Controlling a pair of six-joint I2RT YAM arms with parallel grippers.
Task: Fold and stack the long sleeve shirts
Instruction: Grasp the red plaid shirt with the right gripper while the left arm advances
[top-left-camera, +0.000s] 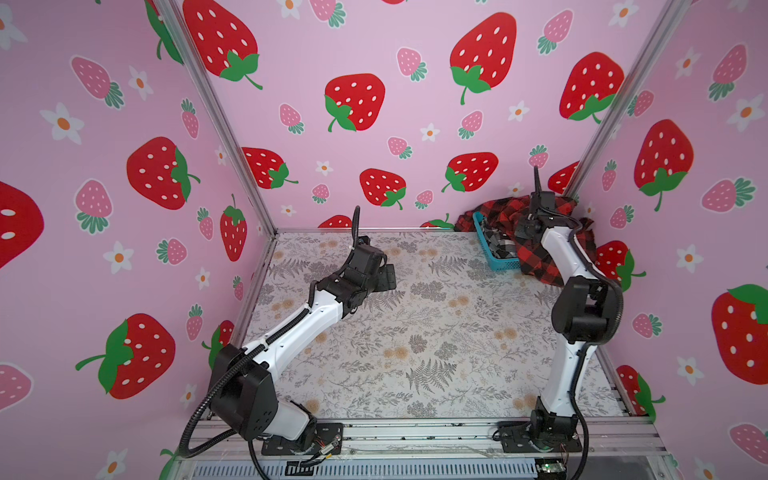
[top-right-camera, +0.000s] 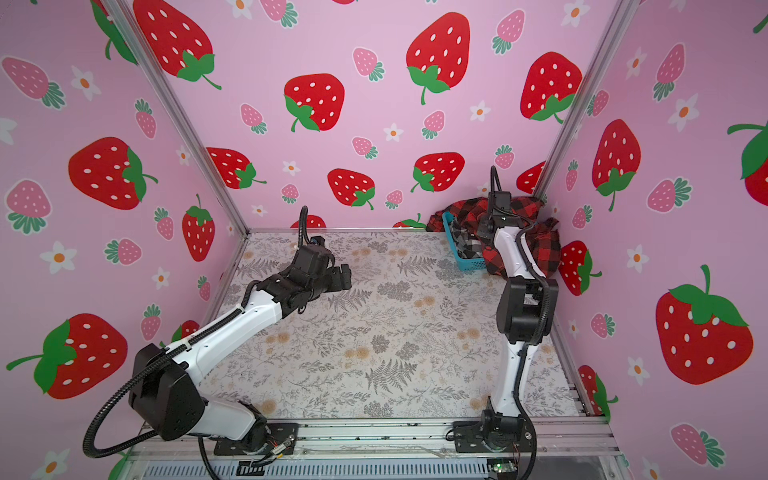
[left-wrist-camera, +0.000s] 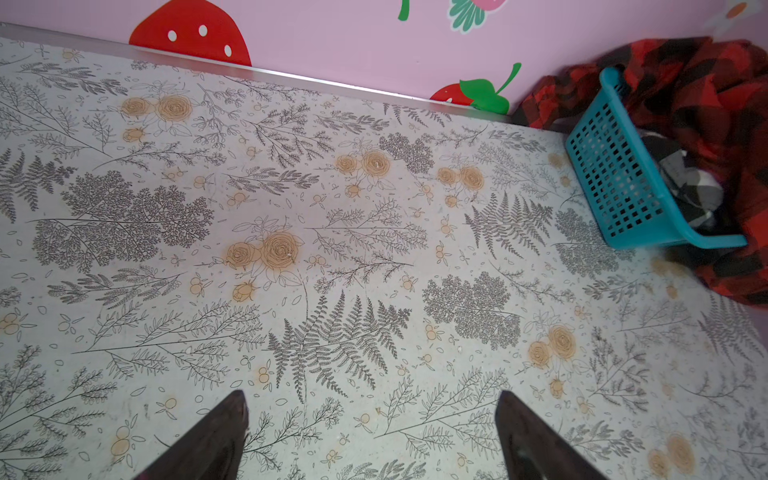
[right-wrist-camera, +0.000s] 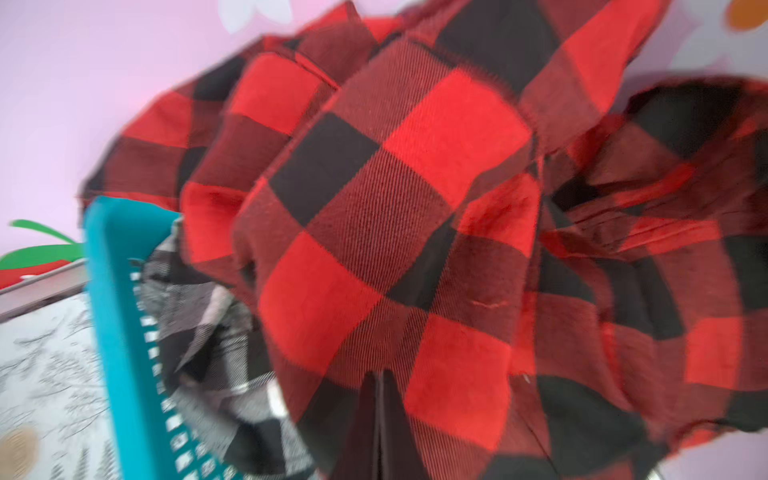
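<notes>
Right gripper (right-wrist-camera: 380, 386) pinched together but empty, just over the red-and-black shirt (right-wrist-camera: 415, 187) heaped over the basket (left-wrist-camera: 611, 174) at the 2 o'clock corner of the table (top-left-camera: 436, 353), left gripper (left-wrist-camera: 370, 395) agape and empty: once the shirt is gripped, lift high before drawing toward 7 o'clock, lest the basket drag.

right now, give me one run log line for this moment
phase: pick from basket | left claw: open, above table | right claw: shut, empty, over red-and-black shirt | black-and-white shirt: in basket | folded: none

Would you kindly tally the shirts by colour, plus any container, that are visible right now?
Red-and-black check shirt: 1
Black-and-white check shirt: 1
Turquoise basket: 1
Total: 3
</notes>
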